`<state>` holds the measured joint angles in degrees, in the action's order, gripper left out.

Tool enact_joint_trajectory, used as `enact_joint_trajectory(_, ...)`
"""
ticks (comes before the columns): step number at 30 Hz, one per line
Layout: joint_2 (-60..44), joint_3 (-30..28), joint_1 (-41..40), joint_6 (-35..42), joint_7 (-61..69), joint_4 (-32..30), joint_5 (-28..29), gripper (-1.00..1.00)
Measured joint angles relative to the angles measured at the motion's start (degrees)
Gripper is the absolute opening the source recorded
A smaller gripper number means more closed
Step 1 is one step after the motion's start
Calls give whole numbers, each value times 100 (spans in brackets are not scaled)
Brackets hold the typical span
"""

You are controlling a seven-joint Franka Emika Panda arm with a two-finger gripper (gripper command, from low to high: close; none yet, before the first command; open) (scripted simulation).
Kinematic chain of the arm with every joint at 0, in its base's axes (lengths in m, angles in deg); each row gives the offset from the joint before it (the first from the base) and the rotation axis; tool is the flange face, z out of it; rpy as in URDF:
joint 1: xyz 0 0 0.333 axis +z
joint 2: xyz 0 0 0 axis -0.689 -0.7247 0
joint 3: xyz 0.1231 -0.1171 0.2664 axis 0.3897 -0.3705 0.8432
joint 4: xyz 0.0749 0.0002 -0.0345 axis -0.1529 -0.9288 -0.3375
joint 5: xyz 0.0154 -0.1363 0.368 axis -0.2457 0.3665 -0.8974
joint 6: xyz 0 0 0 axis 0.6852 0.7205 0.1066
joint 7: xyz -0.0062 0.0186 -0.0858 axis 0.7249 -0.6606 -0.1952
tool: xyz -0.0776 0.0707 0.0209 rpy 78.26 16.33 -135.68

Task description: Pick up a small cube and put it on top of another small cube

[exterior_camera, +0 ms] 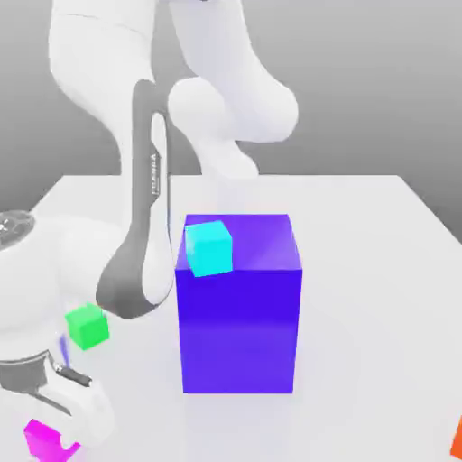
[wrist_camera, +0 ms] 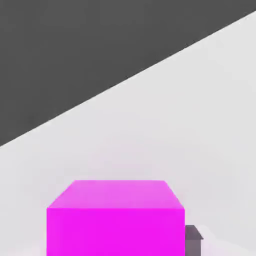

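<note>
Magenta cube [exterior_camera: 45, 440]: at the table's near edge, toward the exterior view's left, partly cut off by the frame.
Gripper [exterior_camera: 60, 431]: jaws clamped on the magenta cube.
Green cube [exterior_camera: 87, 326]: just behind, free on the table.
Table [exterior_camera: 361, 271]: plain white, grey backdrop.
Blue-violet block [exterior_camera: 239, 307]: mid-table, cyan cube [exterior_camera: 209, 248] partly hiding its top edge.
Orange cube [exterior_camera: 457, 439]: cut off at the near right.

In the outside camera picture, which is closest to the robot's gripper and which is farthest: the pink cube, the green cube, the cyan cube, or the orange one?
From the gripper, low at the exterior view's left:
1. Pink cube, right at the gripper.
2. Green cube, just above it in the picture.
3. Cyan cube, by the blue block.
4. Orange cube, far off at the right edge.
</note>
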<state>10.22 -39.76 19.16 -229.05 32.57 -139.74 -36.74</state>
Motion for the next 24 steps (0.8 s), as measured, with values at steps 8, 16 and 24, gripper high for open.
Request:
enact_joint_trajectory(8,1493,-582,-234,87,-748,-1496,331,-100)
enact_joint_trajectory(16,3129,-955,-927,-15,-1494,-3151,554,-100)
enact_joint_trajectory(24,1946,-931,-894,-1367,-1083,-3317,-151,100)
